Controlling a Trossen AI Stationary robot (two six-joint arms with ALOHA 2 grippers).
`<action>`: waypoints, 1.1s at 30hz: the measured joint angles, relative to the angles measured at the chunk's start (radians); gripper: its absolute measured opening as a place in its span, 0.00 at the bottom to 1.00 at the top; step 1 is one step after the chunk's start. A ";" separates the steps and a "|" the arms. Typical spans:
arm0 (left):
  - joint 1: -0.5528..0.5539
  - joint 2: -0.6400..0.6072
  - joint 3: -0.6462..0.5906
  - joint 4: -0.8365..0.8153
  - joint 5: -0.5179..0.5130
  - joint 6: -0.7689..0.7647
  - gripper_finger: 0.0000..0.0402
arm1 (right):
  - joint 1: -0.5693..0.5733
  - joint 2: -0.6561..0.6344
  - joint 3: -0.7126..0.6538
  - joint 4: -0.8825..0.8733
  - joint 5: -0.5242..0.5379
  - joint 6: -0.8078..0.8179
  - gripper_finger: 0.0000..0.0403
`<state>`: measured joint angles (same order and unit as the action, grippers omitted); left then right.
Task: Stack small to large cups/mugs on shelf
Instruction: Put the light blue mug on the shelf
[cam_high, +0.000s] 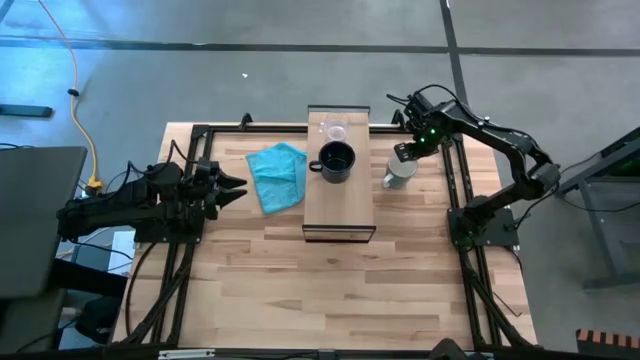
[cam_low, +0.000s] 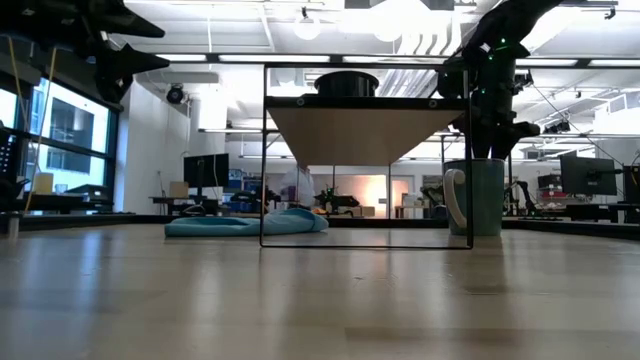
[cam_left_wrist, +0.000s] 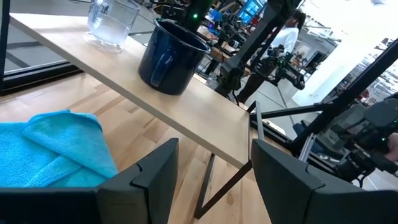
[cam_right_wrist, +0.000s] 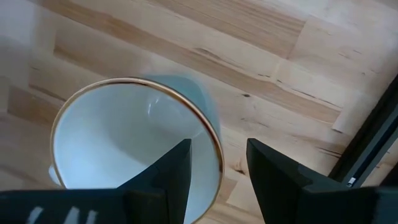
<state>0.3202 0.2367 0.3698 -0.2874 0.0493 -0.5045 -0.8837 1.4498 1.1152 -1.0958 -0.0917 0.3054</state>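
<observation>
The light-wood shelf (cam_high: 340, 215) stands mid-table. On its top are the clear glass cup (cam_high: 333, 130) at the far end and the black mug (cam_high: 337, 161) just nearer. The white mug (cam_high: 398, 175) stands upright on the table to the shelf's right, its handle (cam_low: 455, 197) toward the shelf. My right gripper (cam_right_wrist: 219, 155) points down over this mug, open. One finger (cam_right_wrist: 171, 174) is inside the mouth and one (cam_right_wrist: 273, 174) outside, with the rim (cam_right_wrist: 214, 146) between them and a gap on each side. My left gripper (cam_high: 240, 188) waits open at the table's left.
A crumpled teal cloth (cam_high: 278, 175) lies on the table between my left gripper and the shelf. Black frame rails (cam_high: 455, 190) run along the table's right side close to the white mug. The near half of the shelf top is bare wood.
</observation>
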 joint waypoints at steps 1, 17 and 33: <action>0.000 0.000 0.000 0.000 -0.001 0.000 0.47 | 0.000 0.000 0.000 -0.002 0.000 0.000 0.36; 0.000 0.000 0.000 0.000 -0.002 0.000 0.47 | 0.000 0.000 0.000 -0.015 0.010 0.019 0.18; 0.000 0.000 0.000 0.000 -0.009 0.002 0.47 | 0.001 0.000 0.000 -0.019 0.000 0.036 0.04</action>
<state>0.3202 0.2367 0.3698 -0.2878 0.0399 -0.5030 -0.8825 1.4498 1.1152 -1.1145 -0.0917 0.3416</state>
